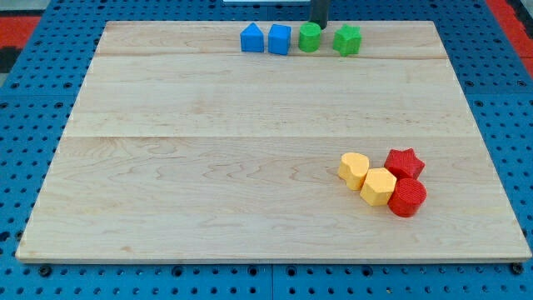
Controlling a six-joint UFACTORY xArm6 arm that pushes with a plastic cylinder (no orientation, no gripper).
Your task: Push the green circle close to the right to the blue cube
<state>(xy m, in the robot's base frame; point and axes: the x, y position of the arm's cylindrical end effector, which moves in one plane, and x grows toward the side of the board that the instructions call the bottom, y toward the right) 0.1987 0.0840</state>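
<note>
Green circle (310,37) sat near the board's top edge, just right of the blue cube (280,39) with a thin gap between. No writing or labels readable anywhere.

Nearest the bottom edge, toward the bottom right corner: a tight cluster of red cylinder (407,198), yellow hexagon (379,186), yellow heart-like block (354,169) and red star (405,162), touching one another, well apart from the top row.

Along the top edge, from the view's left: blue house-shaped block (251,38), blue cube, green circle, then a green angular block (347,39) just beside it.

Farthest back, my tip (319,25) stood at the top edge, right behind the green circle's upper right, holding nothing; contact could not be told.

Wooden board (208,167) lay on a blue pegboard (25,100).
</note>
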